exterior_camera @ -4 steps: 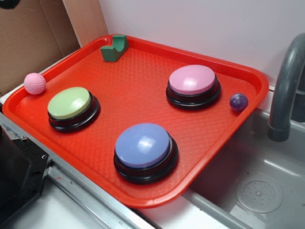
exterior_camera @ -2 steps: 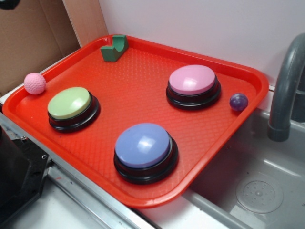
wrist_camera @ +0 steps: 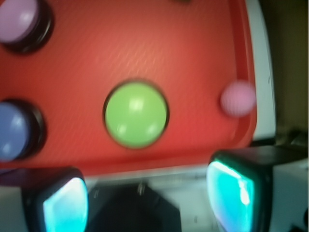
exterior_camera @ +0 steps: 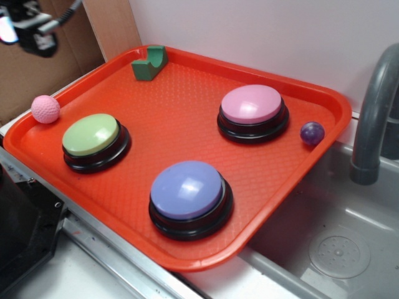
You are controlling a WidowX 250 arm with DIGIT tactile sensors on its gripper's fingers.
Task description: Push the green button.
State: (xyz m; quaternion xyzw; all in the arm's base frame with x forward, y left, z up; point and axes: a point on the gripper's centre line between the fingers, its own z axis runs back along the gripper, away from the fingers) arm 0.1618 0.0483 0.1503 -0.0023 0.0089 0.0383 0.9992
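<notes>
In the wrist view the gripper (wrist_camera: 147,198) shows as two fingers (wrist_camera: 63,205) at the bottom of the picture, set wide apart with nothing between them; their pads glow teal. The picture is blurred. Just beyond the fingertips runs the near rim of the red tray (wrist_camera: 193,58), and past that rim, roughly centred between the two fingers, lies the green button (wrist_camera: 136,114), round, pale lime, ringed by its black base. Bare tray floor surrounds it on all sides.

To the right of the green button, close to the tray's right rim, sits a pink ball (wrist_camera: 238,98), apart from the button. To the left, a blue-lavender button (wrist_camera: 14,129) lies partly cut off by the frame edge, and farther on, at the top left, a pink button (wrist_camera: 19,19).

In the exterior view the gripper (exterior_camera: 28,28) hangs high at the top left, well above the tray's left edge. The green button (exterior_camera: 91,134) sits near the tray's left edge, the pink ball (exterior_camera: 45,108) beside the rim beyond it. A small dark green block (exterior_camera: 149,63) rests at the far rim, and a purple ball (exterior_camera: 312,132) at the right rim beside a grey faucet (exterior_camera: 374,118).
</notes>
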